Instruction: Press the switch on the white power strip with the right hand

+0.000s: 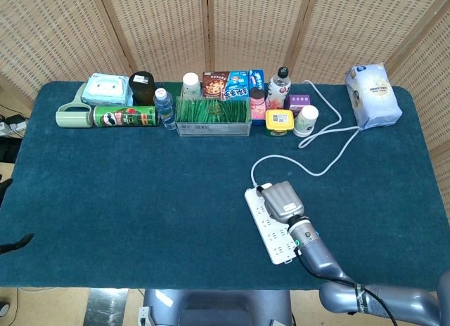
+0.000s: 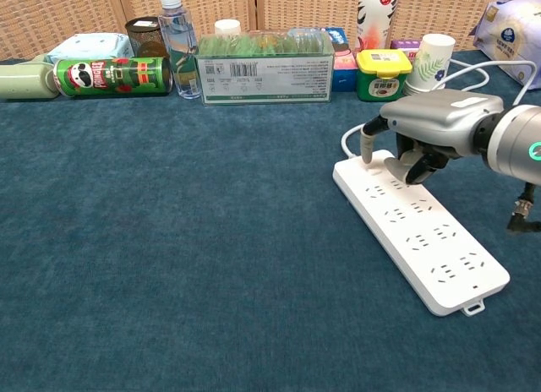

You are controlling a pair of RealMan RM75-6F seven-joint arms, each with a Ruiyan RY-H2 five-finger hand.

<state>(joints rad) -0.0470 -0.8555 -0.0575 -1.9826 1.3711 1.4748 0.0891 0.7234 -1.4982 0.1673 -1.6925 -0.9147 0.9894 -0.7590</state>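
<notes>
The white power strip lies slanted on the blue cloth, right of centre, with its cable end pointing away from me. My right hand hovers over that far end, palm down. One finger reaches down and its tip touches the strip's top face near the cable end, while the other fingers are curled under. The switch itself is hidden beneath the hand. From the head view, the right hand covers the upper part of the power strip. The left hand shows only at the left edge of the head view.
The strip's white cable loops back toward a paper cup and a tissue bag. Along the far edge stand a grass-filled clear box, a water bottle, a Pringles can and snack boxes.
</notes>
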